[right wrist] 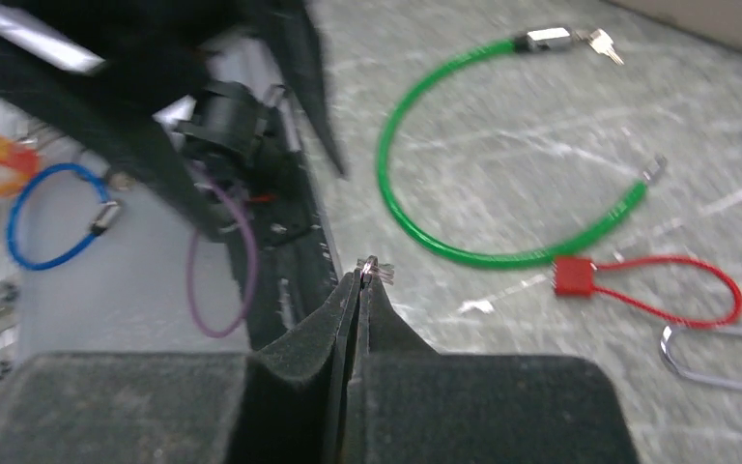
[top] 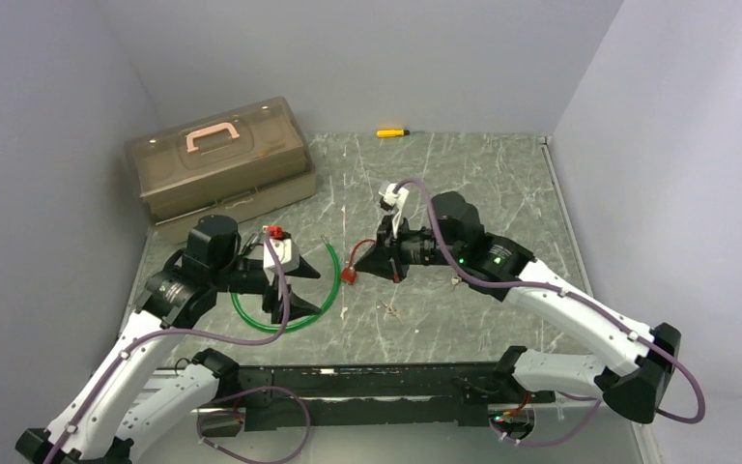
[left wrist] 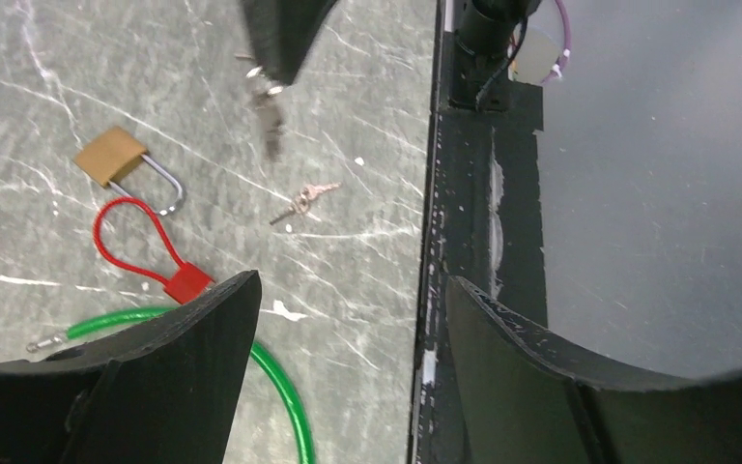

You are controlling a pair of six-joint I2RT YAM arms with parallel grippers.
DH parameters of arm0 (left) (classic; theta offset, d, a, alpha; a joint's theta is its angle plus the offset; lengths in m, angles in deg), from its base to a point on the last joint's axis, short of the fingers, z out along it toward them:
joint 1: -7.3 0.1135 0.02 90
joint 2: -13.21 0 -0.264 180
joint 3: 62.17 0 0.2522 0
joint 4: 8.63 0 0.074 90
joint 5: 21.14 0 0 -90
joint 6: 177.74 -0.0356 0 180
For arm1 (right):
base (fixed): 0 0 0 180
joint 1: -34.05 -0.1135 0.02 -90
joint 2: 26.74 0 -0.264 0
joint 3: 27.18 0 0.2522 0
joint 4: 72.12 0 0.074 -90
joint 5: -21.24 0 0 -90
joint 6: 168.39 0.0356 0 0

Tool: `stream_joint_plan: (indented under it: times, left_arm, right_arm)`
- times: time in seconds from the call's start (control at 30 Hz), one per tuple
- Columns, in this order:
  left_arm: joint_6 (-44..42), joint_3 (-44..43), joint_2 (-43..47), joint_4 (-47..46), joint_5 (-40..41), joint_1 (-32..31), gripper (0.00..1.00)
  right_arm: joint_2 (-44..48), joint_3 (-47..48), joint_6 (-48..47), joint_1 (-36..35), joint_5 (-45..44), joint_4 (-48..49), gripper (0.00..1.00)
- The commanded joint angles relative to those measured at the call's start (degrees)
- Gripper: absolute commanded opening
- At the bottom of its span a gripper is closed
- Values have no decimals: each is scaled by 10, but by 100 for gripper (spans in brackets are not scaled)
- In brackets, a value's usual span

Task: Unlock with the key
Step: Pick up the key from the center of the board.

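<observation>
My right gripper (right wrist: 367, 275) is shut on a small silver key (right wrist: 374, 268), whose end pokes out past the fingertips; in the left wrist view that key (left wrist: 268, 106) hangs above the table. A brass padlock (left wrist: 116, 157) with a steel shackle lies on the marble table just left of it, and a red cable lock (left wrist: 185, 282) lies beside the padlock. My left gripper (left wrist: 353, 300) stands open with nothing between its fingers, above the green cable lock (top: 327, 290). In the top view my right gripper (top: 396, 266) hovers mid-table and hides the padlock.
A loose key bunch (left wrist: 299, 201) lies near the front edge. The green cable's lock body (right wrist: 546, 39) has a key in it. A tan toolbox (top: 217, 155) stands at the back left and a yellow screwdriver (top: 393, 132) at the back wall. A blue cable loop (right wrist: 53, 217) hangs beyond the table edge.
</observation>
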Motion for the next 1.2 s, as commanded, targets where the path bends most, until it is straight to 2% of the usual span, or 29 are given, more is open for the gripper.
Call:
stream_joint_plan:
  times: [0.0,0.13,0.43,0.87,1.07,1.17]
  left_arm:
    - [2,-11,-22,-95,-12,1,76]
    - [15,-26,-34,-152,-5,-4,75]
    - [41,-40,-63,-193,-38,-49,67]
    - [61,-23,-68,-212,-41,-54,43]
    - [62,-28,-68,-205,-45,-54,28]
    - [67,-29,-66,-207,-51,-54,17]
  right_arm:
    - [18,47,9,-2,106,16,0]
    - [14,69,16,-2,123,22,0]
    - [-5,81,29,-4,138,52,0]
    - [-12,82,30,-7,132,66,0]
    - [-7,76,28,-7,125,63,0]
    - [-2,69,27,-7,117,62,0]
